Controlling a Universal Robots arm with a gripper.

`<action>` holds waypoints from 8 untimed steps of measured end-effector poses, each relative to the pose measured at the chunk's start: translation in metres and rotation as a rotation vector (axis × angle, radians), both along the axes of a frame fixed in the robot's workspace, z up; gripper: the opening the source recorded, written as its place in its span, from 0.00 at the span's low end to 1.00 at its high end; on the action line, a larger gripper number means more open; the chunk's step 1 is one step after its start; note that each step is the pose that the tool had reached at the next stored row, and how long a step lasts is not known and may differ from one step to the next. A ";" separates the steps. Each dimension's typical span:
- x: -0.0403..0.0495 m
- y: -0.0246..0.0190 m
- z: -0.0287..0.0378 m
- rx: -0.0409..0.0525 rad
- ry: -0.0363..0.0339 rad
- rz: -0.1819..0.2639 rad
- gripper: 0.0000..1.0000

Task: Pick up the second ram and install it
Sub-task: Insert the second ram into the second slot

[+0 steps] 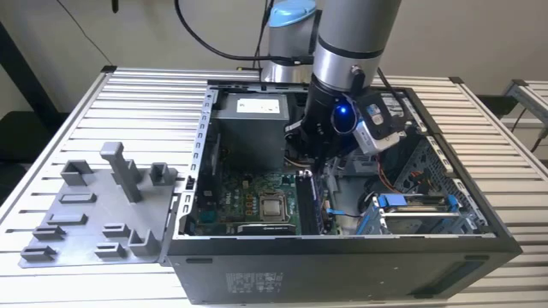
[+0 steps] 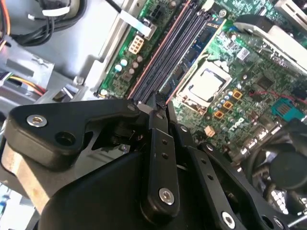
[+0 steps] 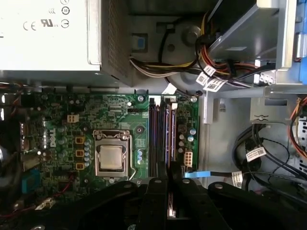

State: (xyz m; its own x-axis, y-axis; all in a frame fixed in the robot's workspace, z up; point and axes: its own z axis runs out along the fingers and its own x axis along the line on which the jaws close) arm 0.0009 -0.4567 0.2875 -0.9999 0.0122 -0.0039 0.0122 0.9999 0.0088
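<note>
My gripper reaches down into the open computer case, over the memory slots beside the processor socket. In both wrist views its black fingers stand close together. They are pinched on a thin dark stick seen edge-on, the second ram. The stick runs in line with the slots, straight out from the fingertips of the gripper. In the exterior view the second ram shows as a dark upright strip below the gripper. Whether it sits fully in its slot I cannot tell.
The power supply stands at the far end of the slots. Cable bundles and a drive cage fill the case on the exterior view's right. A grey holder tray with plastic blocks lies outside the case on that view's left.
</note>
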 end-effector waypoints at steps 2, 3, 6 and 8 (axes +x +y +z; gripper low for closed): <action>-0.0004 -0.0014 -0.0029 -0.0002 -0.0001 0.000 0.14; -0.0006 -0.0013 -0.0041 -0.0008 0.0000 0.000 0.14; -0.0009 -0.0013 -0.0087 -0.0010 -0.0001 0.000 0.14; -0.0010 -0.0014 -0.0099 -0.0012 0.0000 0.000 0.14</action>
State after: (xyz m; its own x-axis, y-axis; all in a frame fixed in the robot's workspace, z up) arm -0.0001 -0.4581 0.2777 -0.9999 0.0121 -0.0040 0.0121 0.9999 0.0077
